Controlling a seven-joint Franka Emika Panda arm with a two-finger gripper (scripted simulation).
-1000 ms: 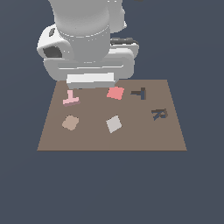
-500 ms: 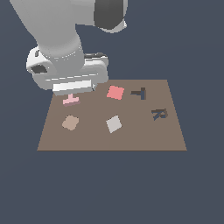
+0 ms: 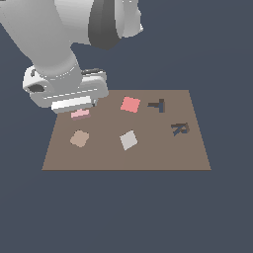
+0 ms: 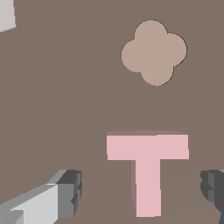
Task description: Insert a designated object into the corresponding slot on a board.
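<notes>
The pale pink T-shaped block (image 4: 148, 164) lies flat on the brown board (image 3: 148, 153); in the exterior view only a strip of this block (image 3: 80, 114) shows below the arm's hand. My gripper (image 4: 142, 190) hovers over it, open, with one finger (image 4: 65, 192) on each side of the T's stem and not touching it. The dark T-shaped slot (image 3: 157, 105) sits on the far part of the board toward the exterior view's right, well away from the block. In the exterior view the fingers are hidden by the hand.
On the board lie a tan rounded piece (image 3: 79, 139), also seen as the clover shape (image 4: 154, 51), a red-pink square (image 3: 130, 104), a pale grey square (image 3: 129, 140) and a dark R-shaped recess (image 3: 180, 129). The arm's bulky body looms over the board's far corner at the exterior view's left.
The arm has swung toward the exterior view's left and come down over the pink T block, now covering most of it. The pieces on the board have not moved.
</notes>
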